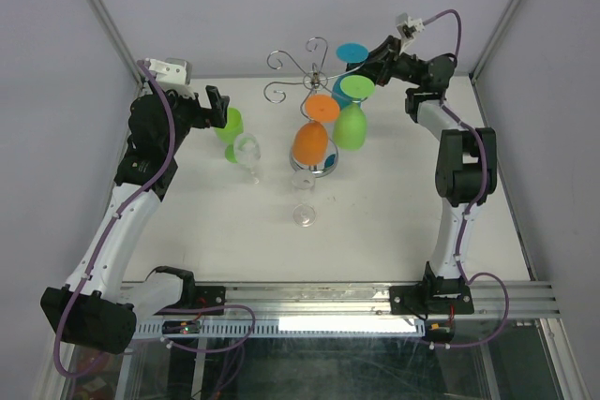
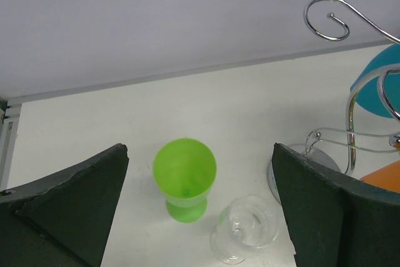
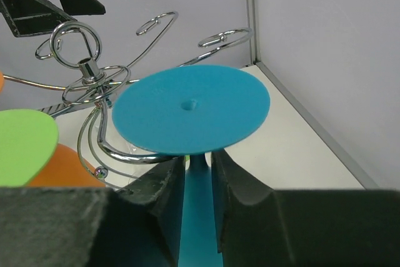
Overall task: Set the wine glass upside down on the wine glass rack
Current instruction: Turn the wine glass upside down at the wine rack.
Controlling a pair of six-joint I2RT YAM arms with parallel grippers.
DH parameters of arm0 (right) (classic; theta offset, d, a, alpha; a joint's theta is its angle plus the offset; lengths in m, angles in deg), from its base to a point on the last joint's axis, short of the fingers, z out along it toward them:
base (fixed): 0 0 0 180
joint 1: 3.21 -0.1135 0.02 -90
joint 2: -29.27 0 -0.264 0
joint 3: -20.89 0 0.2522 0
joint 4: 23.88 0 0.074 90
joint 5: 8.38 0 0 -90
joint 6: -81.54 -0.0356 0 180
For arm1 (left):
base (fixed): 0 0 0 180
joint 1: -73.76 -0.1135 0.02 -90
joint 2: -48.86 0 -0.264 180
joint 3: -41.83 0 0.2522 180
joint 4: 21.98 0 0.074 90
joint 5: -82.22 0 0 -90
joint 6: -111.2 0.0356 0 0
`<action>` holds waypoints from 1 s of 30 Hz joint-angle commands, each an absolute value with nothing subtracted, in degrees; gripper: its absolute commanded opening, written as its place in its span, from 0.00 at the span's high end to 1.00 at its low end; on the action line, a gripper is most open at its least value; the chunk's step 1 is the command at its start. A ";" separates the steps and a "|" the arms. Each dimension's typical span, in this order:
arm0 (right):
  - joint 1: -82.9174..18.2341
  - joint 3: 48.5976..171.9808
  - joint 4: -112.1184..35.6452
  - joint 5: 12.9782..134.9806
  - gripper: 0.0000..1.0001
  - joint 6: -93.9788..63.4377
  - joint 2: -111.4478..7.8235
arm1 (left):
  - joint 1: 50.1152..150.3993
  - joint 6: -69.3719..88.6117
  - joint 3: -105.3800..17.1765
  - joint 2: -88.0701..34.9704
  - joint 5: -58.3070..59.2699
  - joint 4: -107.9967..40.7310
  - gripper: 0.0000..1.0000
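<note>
The chrome wine glass rack [image 1: 312, 79] stands at the back middle; its scroll arms also show in the right wrist view [image 3: 84, 73]. My right gripper [image 3: 199, 166] is shut on the stem of an upside-down blue wine glass [image 3: 190, 109]. The glass foot is level with a rack arm that curves under its left edge. In the top view this blue glass [image 1: 352, 51] sits at the rack's right side with the right gripper [image 1: 373, 66] beside it. My left gripper [image 2: 199, 154] is open and empty above an upright green glass [image 2: 184, 174].
A green glass [image 1: 351, 125] and an orange glass [image 1: 312, 141] hang upside down on the rack. A clear glass [image 2: 247, 229] stands beside the upright green one [image 1: 228, 125]. Another clear glass [image 1: 304, 199] stands mid-table. Walls close in at the back and both sides.
</note>
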State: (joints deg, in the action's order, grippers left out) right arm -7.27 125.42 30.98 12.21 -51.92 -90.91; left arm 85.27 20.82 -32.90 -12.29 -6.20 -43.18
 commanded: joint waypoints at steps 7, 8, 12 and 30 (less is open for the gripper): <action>-6.71 123.53 25.94 15.09 0.60 -43.81 -84.88 | 84.70 22.19 -32.93 -11.44 -7.16 -41.23 0.02; -6.38 122.80 25.45 15.36 0.59 -43.14 -84.35 | 84.68 22.23 -32.93 -11.44 -7.15 -41.24 0.02; -4.35 119.58 25.86 16.77 0.57 -42.65 -82.42 | 84.69 22.17 -32.92 -11.44 -7.17 -41.25 0.02; 2.31 99.95 16.18 27.56 0.54 -39.62 -66.84 | 84.70 22.26 -32.88 -11.52 -7.87 -41.38 0.01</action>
State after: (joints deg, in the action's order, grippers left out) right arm 1.26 104.43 23.07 22.97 -41.60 -76.07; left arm 85.27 21.80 -32.90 -12.29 -6.50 -43.35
